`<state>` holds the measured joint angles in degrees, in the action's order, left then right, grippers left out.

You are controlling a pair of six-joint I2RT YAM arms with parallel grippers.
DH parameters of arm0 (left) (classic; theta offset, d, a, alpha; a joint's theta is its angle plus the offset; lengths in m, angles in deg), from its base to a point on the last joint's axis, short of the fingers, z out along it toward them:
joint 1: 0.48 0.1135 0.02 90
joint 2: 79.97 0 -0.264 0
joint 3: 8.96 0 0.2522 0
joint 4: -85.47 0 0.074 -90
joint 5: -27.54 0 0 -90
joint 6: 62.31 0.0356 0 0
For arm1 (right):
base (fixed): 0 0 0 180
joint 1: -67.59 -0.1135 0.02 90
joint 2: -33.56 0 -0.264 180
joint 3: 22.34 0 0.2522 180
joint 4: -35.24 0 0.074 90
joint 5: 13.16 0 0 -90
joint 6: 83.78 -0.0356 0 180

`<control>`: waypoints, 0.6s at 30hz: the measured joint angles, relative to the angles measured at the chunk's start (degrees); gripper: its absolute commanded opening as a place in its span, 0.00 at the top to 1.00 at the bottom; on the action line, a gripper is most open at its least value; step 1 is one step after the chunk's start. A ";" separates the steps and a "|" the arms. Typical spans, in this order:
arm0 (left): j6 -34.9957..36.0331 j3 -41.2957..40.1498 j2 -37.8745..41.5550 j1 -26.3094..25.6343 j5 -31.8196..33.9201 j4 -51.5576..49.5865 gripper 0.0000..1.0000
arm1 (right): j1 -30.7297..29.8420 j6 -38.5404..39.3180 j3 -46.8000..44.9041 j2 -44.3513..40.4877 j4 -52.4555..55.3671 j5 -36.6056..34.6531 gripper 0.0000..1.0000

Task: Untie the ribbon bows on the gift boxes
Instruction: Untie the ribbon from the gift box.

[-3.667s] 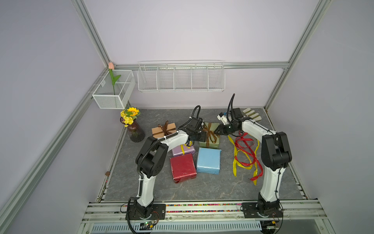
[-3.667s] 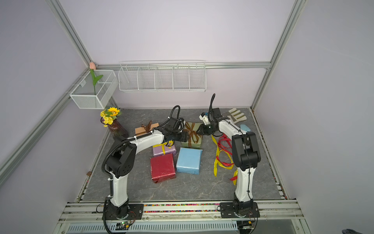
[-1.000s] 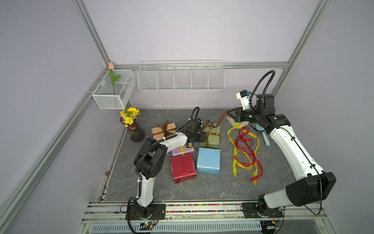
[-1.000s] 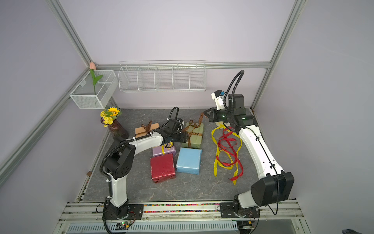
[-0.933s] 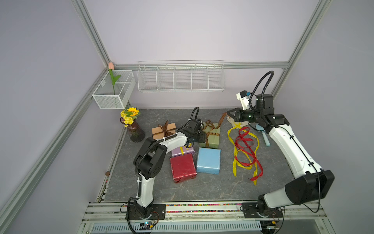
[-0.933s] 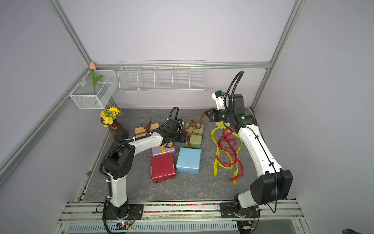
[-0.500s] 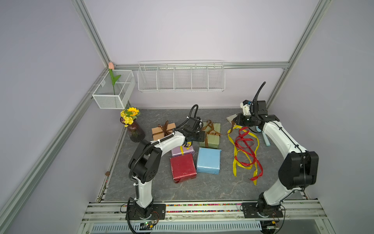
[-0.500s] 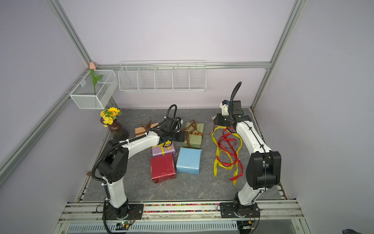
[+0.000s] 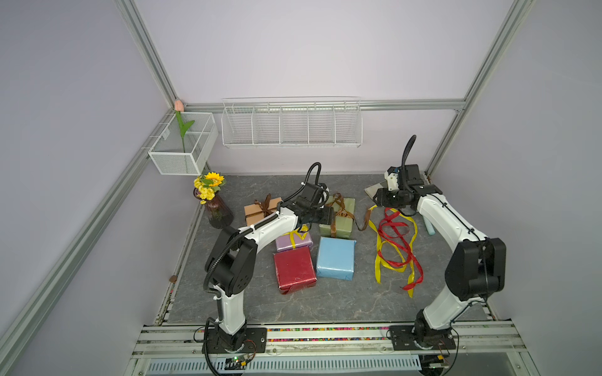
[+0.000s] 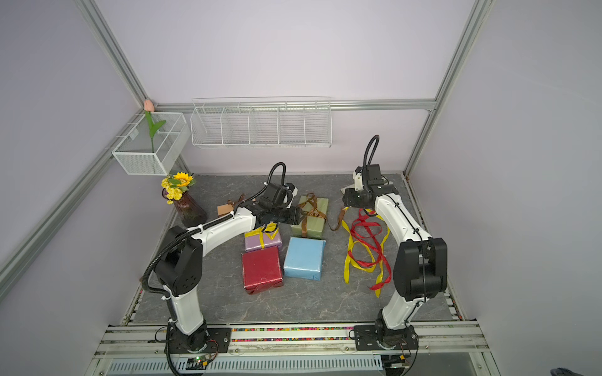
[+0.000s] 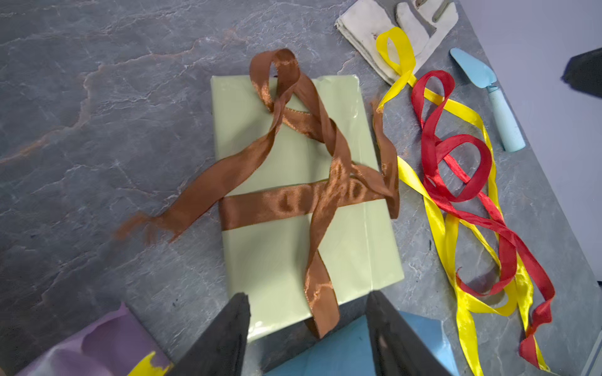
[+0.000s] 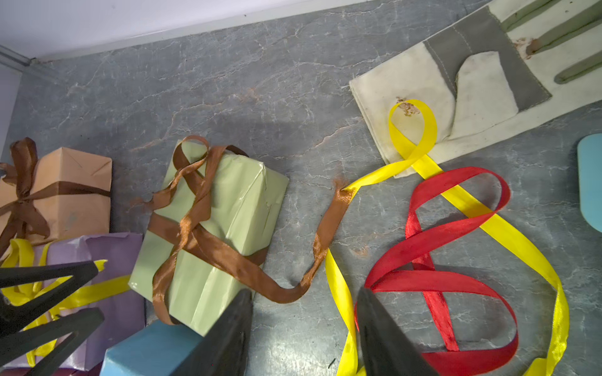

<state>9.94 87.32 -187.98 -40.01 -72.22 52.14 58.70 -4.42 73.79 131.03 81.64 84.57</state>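
Left wrist view looks down on the olive green box (image 11: 293,254). The left gripper (image 11: 308,294) is at the near end of the box. Its two fingers are wide apart and hold nothing. I cannot tell if they touch the box. The box runs long-ways, straight away from this gripper.

The brown ribbon (image 11: 325,198) is wrapped across the box, and one loop is left at the far end. One frayed end lies on the counter (image 11: 97,130) beside the box.

In the right wrist view, the other loose end (image 12: 325,234) trails off the box toward the yellow ribbon (image 12: 514,234) and the red ribbon (image 12: 433,283). The right gripper (image 12: 303,290) is just above it, fingers apart and empty.

So the right arm is nearer to that end, and the left arm is nearer to the box. I think the next pull should go sideways, away from the box.
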 measured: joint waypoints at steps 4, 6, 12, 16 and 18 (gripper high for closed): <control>0.02 0.55 -0.22 -0.31 -1.01 0.02 0.40 | -3.32 0.61 0.00 0.17 0.02 1.68 0.46; 0.33 2.27 -1.36 -0.39 -1.44 -0.07 0.40 | -5.35 0.57 -0.42 0.50 -0.57 2.89 0.47; 2.69 11.26 -8.31 -0.52 -2.12 -0.57 0.41 | -8.79 -2.19 -6.71 1.14 -4.76 5.66 0.52; 4.50 15.26 -12.13 -0.52 -2.38 -2.43 0.43 | -10.47 -4.42 -9.70 1.84 -6.75 5.57 0.48; 4.98 16.24 -13.38 -0.52 -2.38 -3.15 0.43 | -11.39 -5.42 -10.47 2.25 -7.80 5.42 0.47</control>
<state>14.92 103.56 -201.35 -40.53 -74.60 48.99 47.31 -9.84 63.32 133.28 73.84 89.99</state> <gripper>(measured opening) 0.571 0.524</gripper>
